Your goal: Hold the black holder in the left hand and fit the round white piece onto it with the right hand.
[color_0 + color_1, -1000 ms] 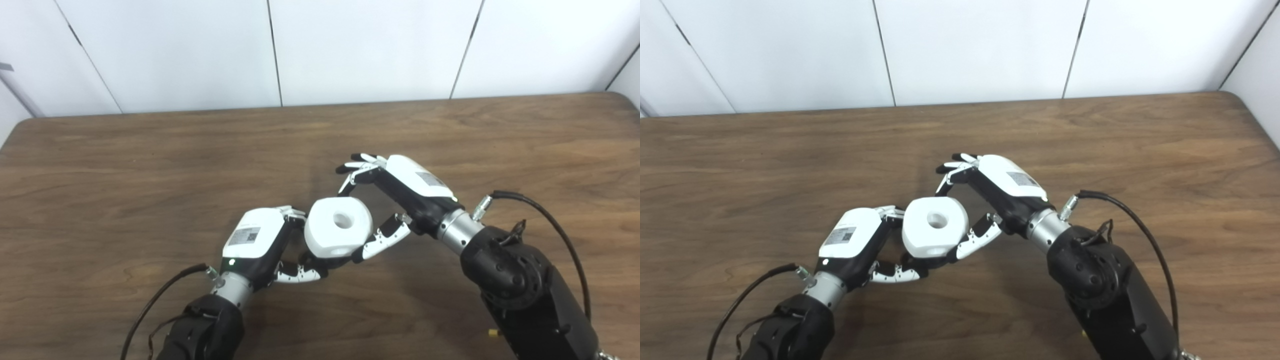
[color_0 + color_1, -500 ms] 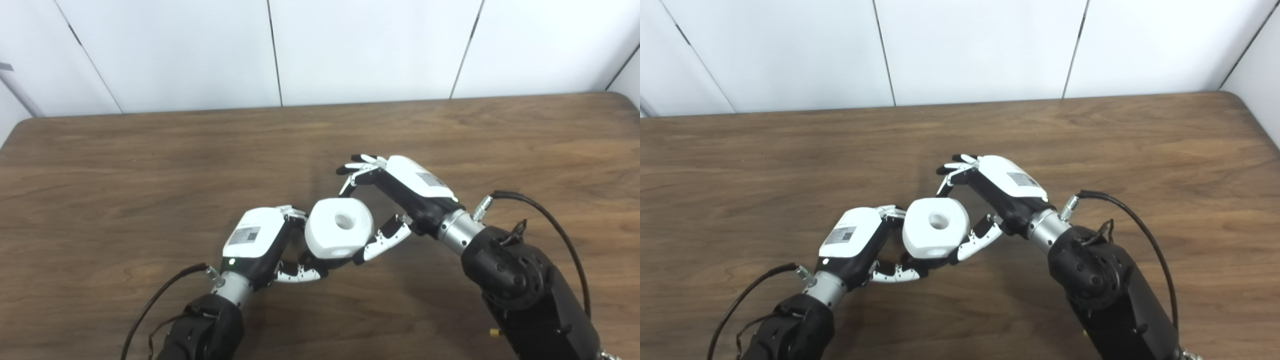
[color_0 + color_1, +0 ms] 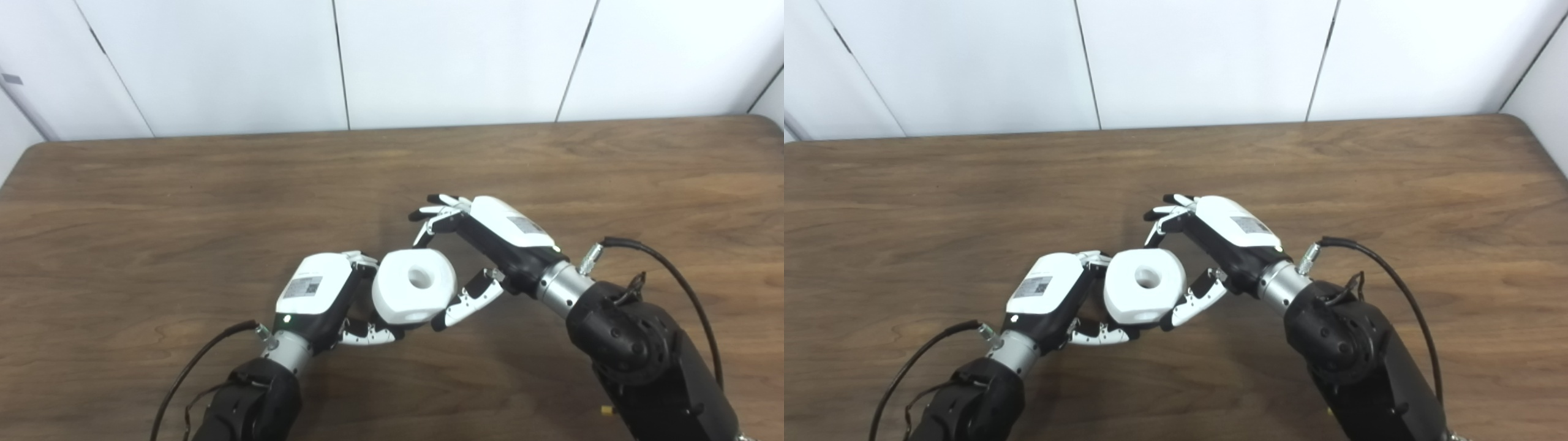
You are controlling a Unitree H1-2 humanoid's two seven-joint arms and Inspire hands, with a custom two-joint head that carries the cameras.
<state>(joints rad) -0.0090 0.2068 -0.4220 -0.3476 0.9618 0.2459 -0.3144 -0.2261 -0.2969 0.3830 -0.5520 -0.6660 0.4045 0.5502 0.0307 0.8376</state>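
Note:
The round white piece [image 3: 414,285], with a hole in its top face, sits between my two hands above the table. My left hand [image 3: 315,294] is curled under and behind it, with its fingers and thumb closed beneath. The black holder is hidden under the white piece and inside that grasp. My right hand [image 3: 484,242] arches around the piece from the right. Its thumb [image 3: 467,300] lies along the lower right side. Its index fingertip rests against the far edge, with the other fingers spread above.
The brown wooden table [image 3: 184,202] stretches wide on all sides of the hands. White wall panels [image 3: 453,55] stand behind its far edge. Black cables [image 3: 667,269] trail from both wrists.
The whole picture has shifted slightly, so the camera has moved. Both hands and the white piece keep nearly the same pose relative to each other.

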